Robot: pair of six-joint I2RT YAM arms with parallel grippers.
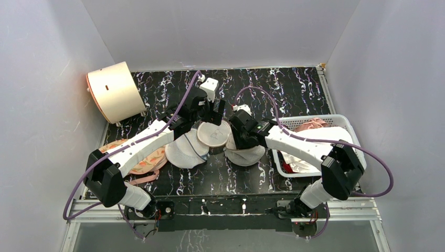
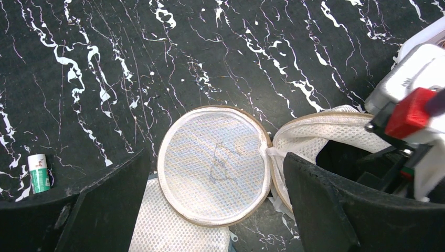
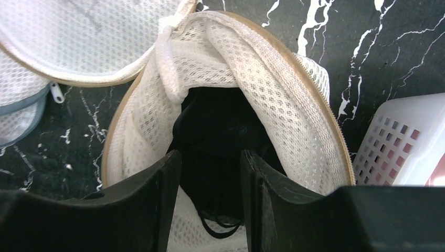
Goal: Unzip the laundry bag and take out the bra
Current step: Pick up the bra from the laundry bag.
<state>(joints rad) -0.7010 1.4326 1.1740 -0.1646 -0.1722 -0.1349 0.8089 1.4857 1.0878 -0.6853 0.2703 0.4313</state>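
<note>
The round cream mesh laundry bag (image 1: 245,156) lies unzipped at the table's middle. Its flat lid (image 1: 212,135) with the black line drawing is flipped open to the left. The lid fills the centre of the left wrist view (image 2: 210,142). My left gripper (image 1: 210,113) hovers open above the lid, its jaws wide apart (image 2: 215,163). My right gripper (image 1: 236,134) reaches into the bag's opening (image 3: 273,89). Its fingers (image 3: 210,157) press on a dark bunch of the bra (image 3: 215,126), with black strap loops hanging between them. No white cups show.
A white dome mesh bag (image 1: 184,152) lies left of the lid. A peach bra (image 1: 144,165) sits under my left arm. A white basket (image 1: 341,123) of laundry stands right, close to the bag (image 3: 404,142). A cream drum (image 1: 113,92) is back left. A small tube (image 2: 39,173) lies on the table.
</note>
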